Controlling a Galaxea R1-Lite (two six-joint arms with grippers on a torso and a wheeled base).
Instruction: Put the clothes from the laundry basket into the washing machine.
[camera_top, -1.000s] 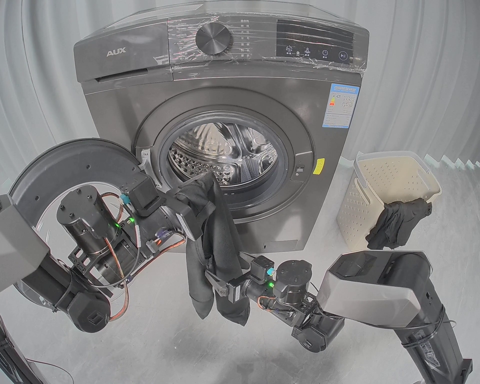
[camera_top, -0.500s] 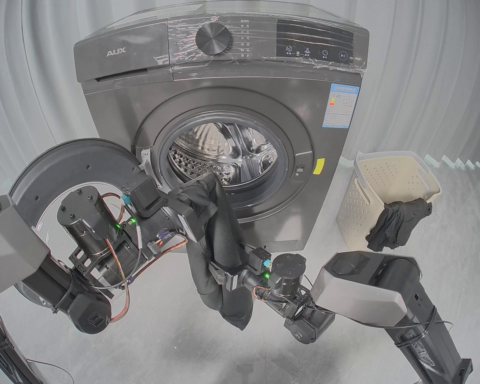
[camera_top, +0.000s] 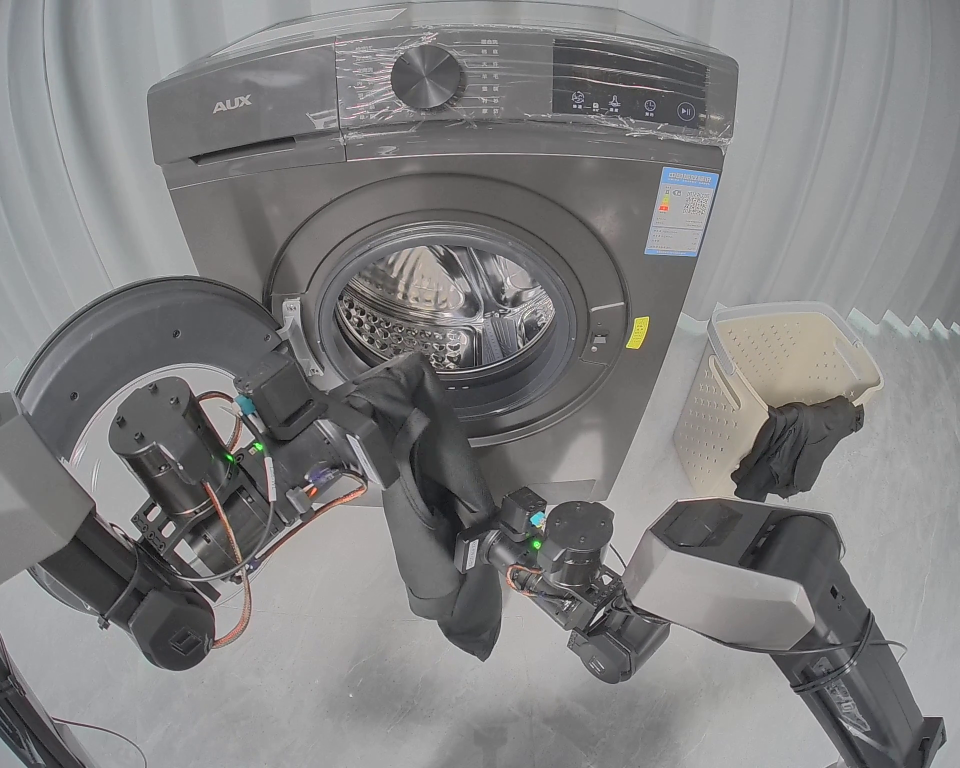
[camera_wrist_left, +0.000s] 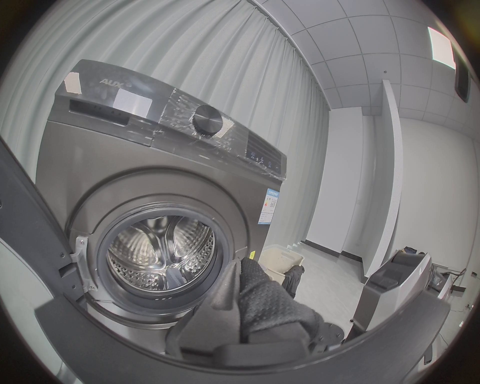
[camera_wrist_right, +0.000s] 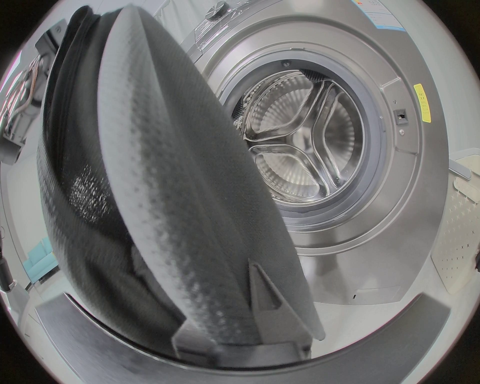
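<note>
Head view: the dark garment (camera_top: 440, 520) hangs just in front of the washing machine (camera_top: 250, 200), below the lip of its open drum (camera_top: 450, 300). The left gripper (camera_top: 388, 420) is clamped on the top end. The right gripper (camera_top: 463, 552) is buried in the lower folds. Over the last second the right gripper has come closer to the machine, bunching the lower half, while the top end has barely shifted. Judgement: the load is being gathered for insertion and nothing is inside the drum yet. The garment's long axis runs near vertical, top end towards the drum mouth and free hem towards the floor. A second dark garment (camera_top: 795, 445) is draped over the laundry basket (camera_top: 735, 325), to the right of the machine.

Left wrist view: the fingers are closed on knit cloth, with the drum straight ahead.

Right wrist view: cloth is pinched between the fingers and covers one of them. The drum lies beyond.
</note>
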